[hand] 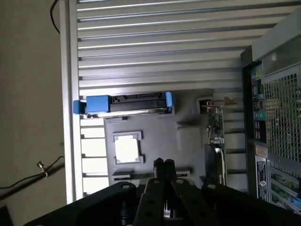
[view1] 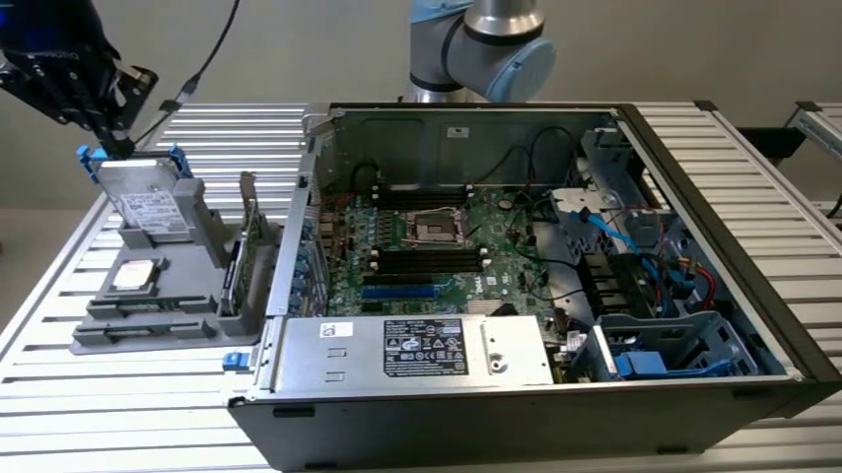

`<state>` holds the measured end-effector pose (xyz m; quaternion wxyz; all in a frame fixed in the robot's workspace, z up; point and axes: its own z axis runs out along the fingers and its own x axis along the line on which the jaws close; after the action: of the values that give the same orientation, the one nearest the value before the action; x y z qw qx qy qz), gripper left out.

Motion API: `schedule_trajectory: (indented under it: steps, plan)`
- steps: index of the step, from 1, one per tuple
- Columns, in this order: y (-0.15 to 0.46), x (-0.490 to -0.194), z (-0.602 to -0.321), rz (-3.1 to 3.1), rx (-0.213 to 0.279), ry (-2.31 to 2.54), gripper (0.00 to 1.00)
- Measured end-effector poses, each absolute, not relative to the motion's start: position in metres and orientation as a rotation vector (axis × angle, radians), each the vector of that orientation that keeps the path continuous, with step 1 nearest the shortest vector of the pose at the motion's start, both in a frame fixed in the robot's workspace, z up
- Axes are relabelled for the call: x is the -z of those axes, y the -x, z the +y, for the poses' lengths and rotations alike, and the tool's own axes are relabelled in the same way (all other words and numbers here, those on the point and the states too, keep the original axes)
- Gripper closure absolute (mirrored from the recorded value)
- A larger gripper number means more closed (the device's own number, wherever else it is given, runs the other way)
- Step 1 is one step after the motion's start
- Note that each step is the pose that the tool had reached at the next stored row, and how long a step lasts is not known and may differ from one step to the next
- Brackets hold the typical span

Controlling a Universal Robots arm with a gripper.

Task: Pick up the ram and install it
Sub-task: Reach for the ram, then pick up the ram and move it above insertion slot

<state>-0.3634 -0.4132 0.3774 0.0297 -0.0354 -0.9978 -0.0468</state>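
The gripper (view1: 116, 146) hangs above the tray's (view1: 145, 340) far corner, at the exterior view's left, fingers pressed together and empty. The ram (view1: 235, 281) seems to stand on edge along the tray's near side, in front of the CPU, untouched. Beyond the tray toward the exterior view's right, the case (view1: 526, 414) lies open. The pick is in hand, I judge; it calls for parted fingers squared over the ram's thin edge.

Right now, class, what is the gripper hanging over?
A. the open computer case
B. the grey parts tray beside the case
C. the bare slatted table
B: the wrist view looks past the closed gripper straight down onto the grey parts tray.
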Motion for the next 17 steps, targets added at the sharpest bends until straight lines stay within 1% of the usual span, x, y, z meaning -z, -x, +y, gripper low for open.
schedule_trajectory:
  steps: [10, 17]
  plan:
    - [0.38, -0.373, -0.453, -3.076, 0.152, 0.109, 0.9]
    - [0.38, -0.373, -0.456, -3.075, 0.156, 0.108, 0.9]
